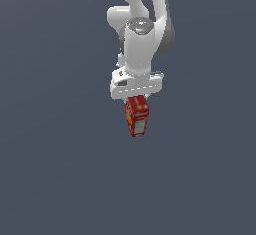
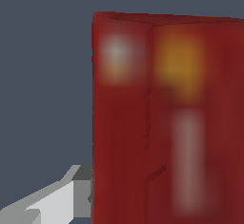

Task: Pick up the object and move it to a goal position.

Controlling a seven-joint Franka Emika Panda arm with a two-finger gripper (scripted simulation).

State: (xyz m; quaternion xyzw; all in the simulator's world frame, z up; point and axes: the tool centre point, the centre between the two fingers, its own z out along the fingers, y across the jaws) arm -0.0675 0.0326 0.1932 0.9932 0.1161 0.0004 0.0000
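- Pickup apparently done: small red rectangular cardboard box [image 1: 137, 115] hangs below white gripper [image 1: 136, 99], fingers [image 2: 71, 194] pinching it.
- Left: carrying to goal; no goal marker or bench edge visible.

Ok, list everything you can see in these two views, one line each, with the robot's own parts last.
box: one, red with orange-yellow and white patches, hanging below the robot's hand in the exterior view and filling most of the wrist view, blurred there.
background surface: one, plain dark grey-blue, behind everything in both views; no goal marker visible.
arm: one, white, coming down from the top of the exterior view.
gripper: one, white and grey, closed on the top of the box; one of its fingers shows against the box's side in the wrist view, the other is hidden.
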